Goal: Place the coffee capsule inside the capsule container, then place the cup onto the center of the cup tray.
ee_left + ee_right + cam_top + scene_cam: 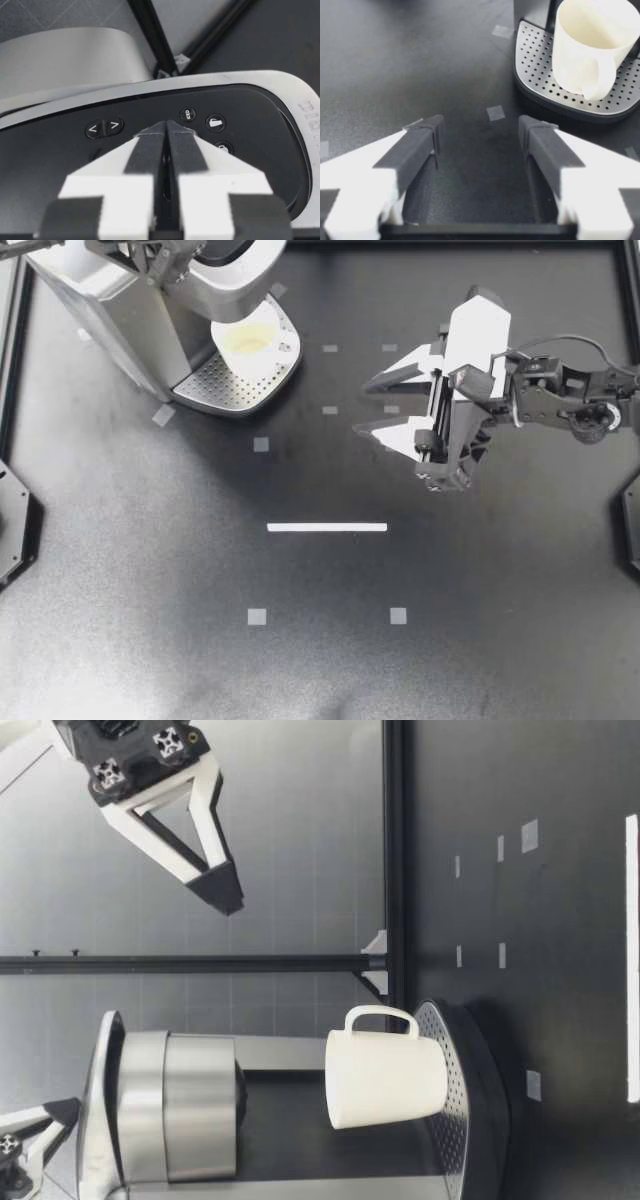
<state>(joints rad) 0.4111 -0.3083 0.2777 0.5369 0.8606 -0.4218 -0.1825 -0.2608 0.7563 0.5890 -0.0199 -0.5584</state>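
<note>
A white cup (250,340) stands upright on the coffee machine's perforated cup tray (215,390), handle toward the table's middle. My right gripper (360,408) hovers open above the table, well to the right of the machine, with nothing between its fingers. Its wrist view has the cup (592,45) ahead of the gripper (480,131), on the tray (540,75). My left gripper (160,262) is over the machine's top. In its wrist view the gripper (166,126) is shut, tips against the black button panel (60,150). No coffee capsule is visible.
The silver coffee machine (110,310) fills the table's far left corner. A white tape strip (327,527) and small grey tape squares (257,616) mark the black table. In the low view the cup (385,1080) sits under the brew head (180,1105), the right gripper (228,895) high above.
</note>
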